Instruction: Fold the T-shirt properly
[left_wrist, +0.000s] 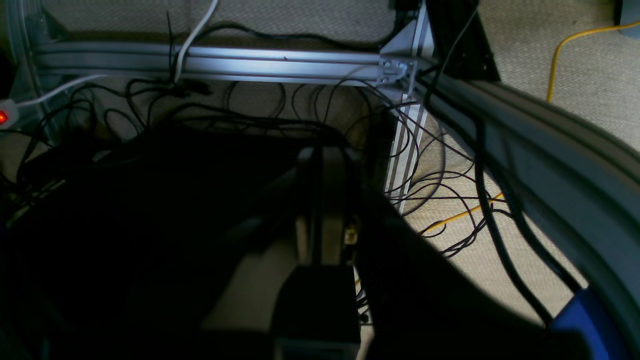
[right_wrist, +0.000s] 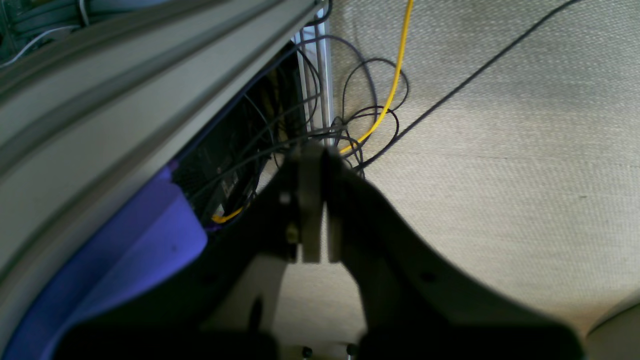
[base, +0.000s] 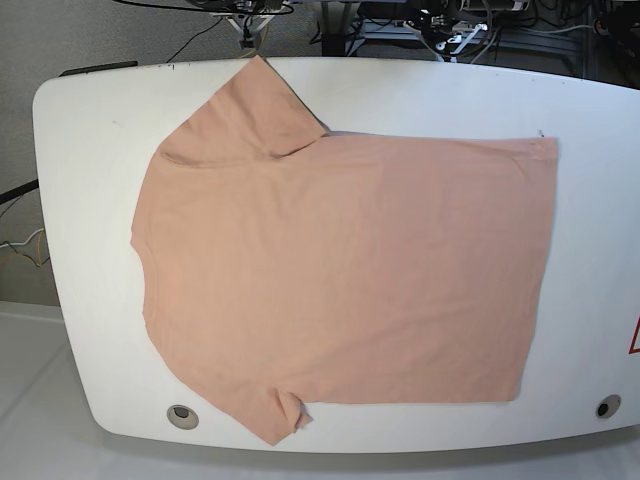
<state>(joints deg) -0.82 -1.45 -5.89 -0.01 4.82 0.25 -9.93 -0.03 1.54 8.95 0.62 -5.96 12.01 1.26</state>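
Left wrist view: left gripper (left_wrist: 320, 200) dark, jaws together on nothing, hanging over carpet (left_wrist: 590, 55) with tangled black cables (left_wrist: 440, 185) and an aluminium frame rail (left_wrist: 250, 62). Right wrist view: right gripper (right_wrist: 314, 200) jaws together too, empty, beside a grey rail (right_wrist: 125, 90) and a yellow cable (right_wrist: 395, 75) on the carpet. Base view: T-shirt (base: 340, 270) lies spread flat across the white table (base: 90, 150) — collar end toward the view's left, hem toward its right, unfolded — both grippers partly visible at the top edge.
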